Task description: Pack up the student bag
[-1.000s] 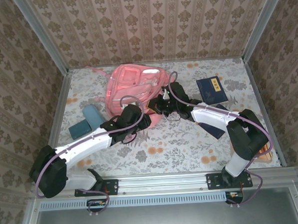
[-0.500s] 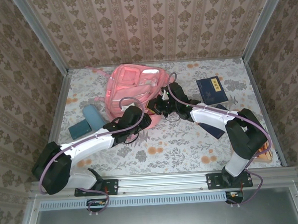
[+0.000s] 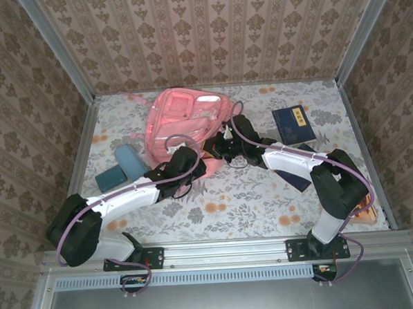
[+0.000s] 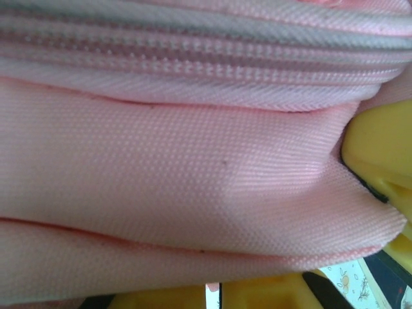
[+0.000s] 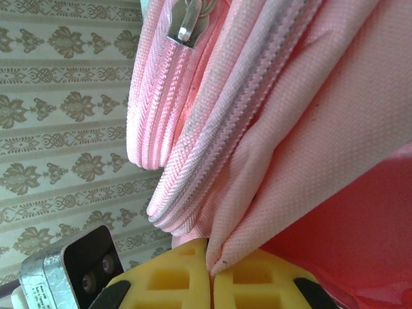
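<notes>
Right wrist, right gripper (image 5: pixel 211 270) pinching student bag (image 5: pixel 309 129), left gripper (image 4: pixel 389 207) seemingly likewise

The table (image 3: pixel 250 194) carries a pale floral-patterned covering, walled on three sides. The student bag (image 3: pixel 183 114) – pink, soft – lies flat at the far centre. A dark blue book (image 3: pixel 293 124) lies flat to the far right, well apart from the bag. A teal pencil case (image 3: pixel 124 164) lies near the left edge. A small orange item (image 3: pixel 367 212) sits at the right edge – partly hidden, not identifiable.

Pink student bag (image 3: pixel 184 115), mid-table, far side
</notes>
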`<act>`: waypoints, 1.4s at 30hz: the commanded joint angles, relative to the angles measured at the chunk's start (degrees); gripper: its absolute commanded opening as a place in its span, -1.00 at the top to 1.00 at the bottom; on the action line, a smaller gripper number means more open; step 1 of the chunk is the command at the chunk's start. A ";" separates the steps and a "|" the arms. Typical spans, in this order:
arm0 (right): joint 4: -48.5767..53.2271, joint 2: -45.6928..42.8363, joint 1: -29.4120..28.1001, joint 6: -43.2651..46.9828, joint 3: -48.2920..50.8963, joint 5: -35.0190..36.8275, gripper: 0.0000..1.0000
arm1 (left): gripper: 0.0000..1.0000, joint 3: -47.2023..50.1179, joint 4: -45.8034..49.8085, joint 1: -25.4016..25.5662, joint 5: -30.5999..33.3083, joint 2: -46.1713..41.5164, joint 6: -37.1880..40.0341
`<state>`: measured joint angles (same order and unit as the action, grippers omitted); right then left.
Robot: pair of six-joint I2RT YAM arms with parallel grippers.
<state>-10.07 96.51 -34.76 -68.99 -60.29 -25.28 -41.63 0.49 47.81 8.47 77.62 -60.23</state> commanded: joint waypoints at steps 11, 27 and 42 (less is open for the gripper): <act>11.31 -3.56 1.30 9.38 -2.84 9.40 0.94 | 1.00 2.32 9.38 -0.53 7.53 -5.81 8.47; 14.46 -8.57 6.99 12.03 3.78 8.40 0.41 | 1.00 4.89 4.34 -6.45 -2.46 -7.51 20.64; 15.22 -12.74 1.67 -5.51 10.43 13.44 -0.16 | 1.00 2.96 1.10 -5.85 -12.73 -4.60 27.22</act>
<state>1.91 86.02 -32.01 -69.87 -50.72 -16.71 -36.21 4.62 41.54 0.12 72.71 -36.21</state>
